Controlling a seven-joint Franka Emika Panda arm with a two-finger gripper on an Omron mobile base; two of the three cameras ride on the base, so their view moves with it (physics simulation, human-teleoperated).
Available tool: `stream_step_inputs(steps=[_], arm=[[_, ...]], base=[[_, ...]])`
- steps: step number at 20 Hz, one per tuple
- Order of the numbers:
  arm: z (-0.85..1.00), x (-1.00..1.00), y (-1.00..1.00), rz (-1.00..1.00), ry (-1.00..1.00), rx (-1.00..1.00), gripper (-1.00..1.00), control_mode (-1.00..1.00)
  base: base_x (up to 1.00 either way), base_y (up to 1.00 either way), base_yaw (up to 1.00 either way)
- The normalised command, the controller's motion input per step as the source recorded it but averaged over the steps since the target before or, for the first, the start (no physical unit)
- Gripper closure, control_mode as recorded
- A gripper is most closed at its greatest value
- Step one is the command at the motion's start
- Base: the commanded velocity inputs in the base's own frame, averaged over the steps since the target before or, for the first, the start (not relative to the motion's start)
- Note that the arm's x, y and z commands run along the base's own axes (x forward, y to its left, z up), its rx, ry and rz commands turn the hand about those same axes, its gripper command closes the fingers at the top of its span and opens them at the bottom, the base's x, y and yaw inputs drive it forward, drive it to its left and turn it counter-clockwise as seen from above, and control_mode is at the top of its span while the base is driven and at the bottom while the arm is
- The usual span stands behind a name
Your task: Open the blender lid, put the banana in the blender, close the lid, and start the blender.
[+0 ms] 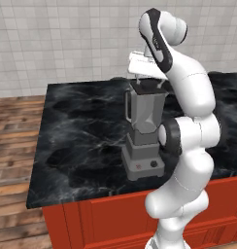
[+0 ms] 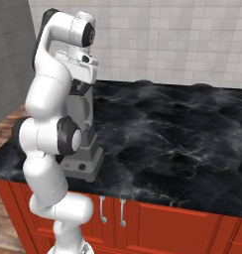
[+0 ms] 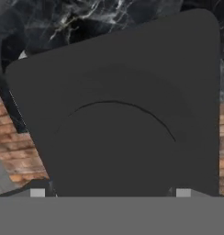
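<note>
Blender lid (image 3: 118, 110), a small flat squarish black cap, is sitting on top of the jar, right under the gripper (image 1: 148, 80).

One grey blender (image 1: 143, 129) with a tall jar is standing on the black marble counter (image 1: 76, 141), with one lid on it. The lid is probably light, stiff and smooth, so pinching its two side edges should work best. How far the gripper is opening, I cannot tell, and it is holding nothing I can see.

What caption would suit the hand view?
Gripper's-eye view straight down onto the black blender lid, marble counter beyond.
</note>
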Motion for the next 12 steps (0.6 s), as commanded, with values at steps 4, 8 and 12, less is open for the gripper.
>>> stream_step_inputs(steps=[4, 8, 12], arm=[[0.08, 0.00, 0.00, 0.00, -0.14, 0.02, -1.00, -1.00], [0.48, -0.26, -0.01, 0.00, -0.25, 0.00, -1.00, -1.00], [0.35, -0.82, 0.00, -0.02, -0.49, 0.00, -1.00, -1.00]], base=[[0.00, 0.00, 0.00], [0.00, 0.00, 0.00], [0.00, 0.00, 0.00]])
